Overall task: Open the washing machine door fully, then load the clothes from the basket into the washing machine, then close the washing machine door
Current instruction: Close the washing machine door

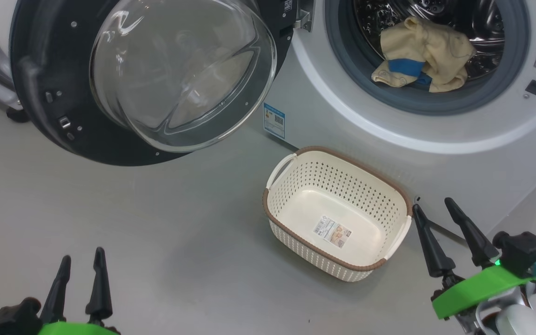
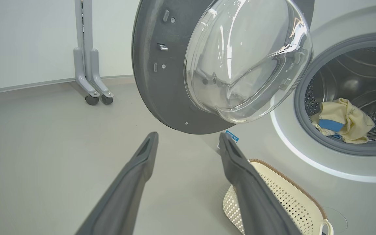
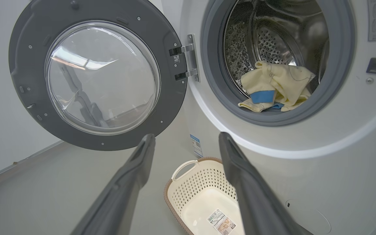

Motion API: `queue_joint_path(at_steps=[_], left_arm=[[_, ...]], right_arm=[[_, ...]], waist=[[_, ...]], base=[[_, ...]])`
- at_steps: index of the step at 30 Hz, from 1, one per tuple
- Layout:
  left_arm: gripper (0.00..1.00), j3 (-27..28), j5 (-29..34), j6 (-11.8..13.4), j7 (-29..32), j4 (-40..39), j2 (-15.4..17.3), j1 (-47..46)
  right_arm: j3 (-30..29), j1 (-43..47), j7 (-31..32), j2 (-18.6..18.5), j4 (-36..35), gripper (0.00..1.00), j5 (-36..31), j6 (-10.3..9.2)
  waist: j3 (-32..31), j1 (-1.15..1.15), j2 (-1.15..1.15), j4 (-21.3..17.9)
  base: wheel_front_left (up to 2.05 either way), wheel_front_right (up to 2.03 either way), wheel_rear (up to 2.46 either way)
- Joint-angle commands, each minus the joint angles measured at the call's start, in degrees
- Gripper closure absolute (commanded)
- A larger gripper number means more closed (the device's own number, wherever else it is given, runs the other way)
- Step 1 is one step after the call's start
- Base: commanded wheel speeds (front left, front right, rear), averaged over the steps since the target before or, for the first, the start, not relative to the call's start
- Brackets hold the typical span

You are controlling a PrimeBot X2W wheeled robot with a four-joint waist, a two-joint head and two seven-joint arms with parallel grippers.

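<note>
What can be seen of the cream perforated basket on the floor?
The small cream perforated plastic basket is a rounded rectangle with a brown woven-look rim and a white handle at each short end. It stands upright and empty, a label sticker on its bottom, on the grey floor close before the white front-loading washing machine. Only the floor visibly touches it.

Bright even light, soft shadows, glare on door glass (image 1: 182, 74)

Head looks down from above; both low wrist views share the basket (image 3: 201, 182).
</note>
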Motion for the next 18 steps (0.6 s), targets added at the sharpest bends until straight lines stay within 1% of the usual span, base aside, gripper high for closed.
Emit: queue_joint_path(at_steps=[1, 7, 9, 10, 11, 14, 18], left_arm=[[0.0, 2.4, 0.6, 0.0, -0.4, -1.9, 0.4, -1.2], [0.0, 2.8, -0.3, 0.0, -0.4, -3.2, 0.3, -2.3], [0.6, 3.3, -0.8, 0.0, -0.4, -4.4, 0.7, -3.0], [0.86, 3.7, -1.5, 0.0, -0.4, -5.2, 0.7, -3.5], [1.0, 4.3, -2.2, 0.0, -0.4, -6.2, 1.1, -4.1], [1.0, 5.5, -3.9, 0.0, -0.4, -9.8, 3.3, -6.4], [1.0, 7.5, -9.2, 0.0, -0.4, -13.8, 8.7, -11.2]], right_arm=[[0.9, -1.3, -0.4, -1.2, -1.6, 0.0, 0.5, 0.09], [1.4, -1.6, -0.4, -1.1, -1.7, 0.0, 0.2, 0.09], [1.6, -1.9, -0.4, -1.1, -1.7, 0.0, 0.1, 0.09], [1.8, -2.2, -0.4, -1.1, -1.7, 0.0, 0.1, 0.09], [1.9, -2.5, -0.4, -1.2, -1.7, 0.0, 0.0, 0.09], [2.0, -3.2, -0.4, -1.3, -1.8, 0.0, -0.1, 0.09], [1.9, -3.9, -0.4, -1.4, -1.8, 0.0, -0.3, 0.09]], waist=[[0.1, 0.0, 0.0, -0.1], [1.0, 0.0, 0.0, -0.7], [1.6, 0.0, 0.0, -1.0], [2.0, 0.0, 0.0, -1.1], [2.4, 0.0, 0.0, -1.3], [3.4, 0.0, 0.0, -1.5], [5.0, 0.0, 0.0, -1.6]], base=[[0.0, 0.0, 0.0], [0.0, 0.0, 0.0], [0.0, 0.0, 0.0], [0.0, 0.0, 0.0], [0.0, 0.0, 0.0], [0.0, 0.0, 0.0], [0.0, 0.0, 0.0]])
